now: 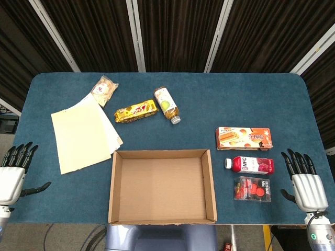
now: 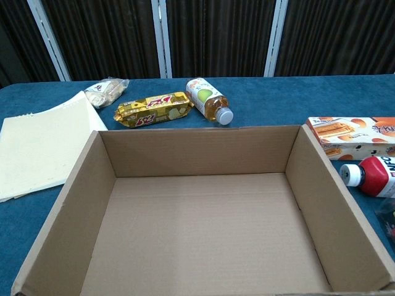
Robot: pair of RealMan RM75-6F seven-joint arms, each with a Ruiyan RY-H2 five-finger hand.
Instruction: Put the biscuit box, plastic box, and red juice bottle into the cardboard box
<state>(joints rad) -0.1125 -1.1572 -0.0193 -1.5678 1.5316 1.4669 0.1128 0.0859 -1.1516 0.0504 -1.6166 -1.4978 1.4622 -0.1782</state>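
Observation:
The empty cardboard box (image 1: 116,188) (image 2: 296,154) lies open at the table's front centre. To its right sit the orange biscuit box (image 1: 244,138) (image 2: 355,137), the red juice bottle (image 1: 250,165) (image 2: 371,175) lying on its side, and the clear plastic box (image 1: 252,189) with red items inside. My left hand (image 1: 14,172) hovers at the front left edge, fingers spread, holding nothing. My right hand (image 1: 303,183) hovers at the front right edge, fingers apart and empty, just right of the plastic box. Neither hand shows in the chest view.
Cream paper sheets (image 1: 82,133) (image 2: 38,146) lie left of the cardboard box. Behind them sit a small snack bag (image 1: 103,90) (image 2: 106,91), a yellow snack pack (image 1: 136,111) (image 2: 153,108) and a green-label drink bottle (image 1: 166,104) (image 2: 208,101) on the blue table (image 1: 235,99).

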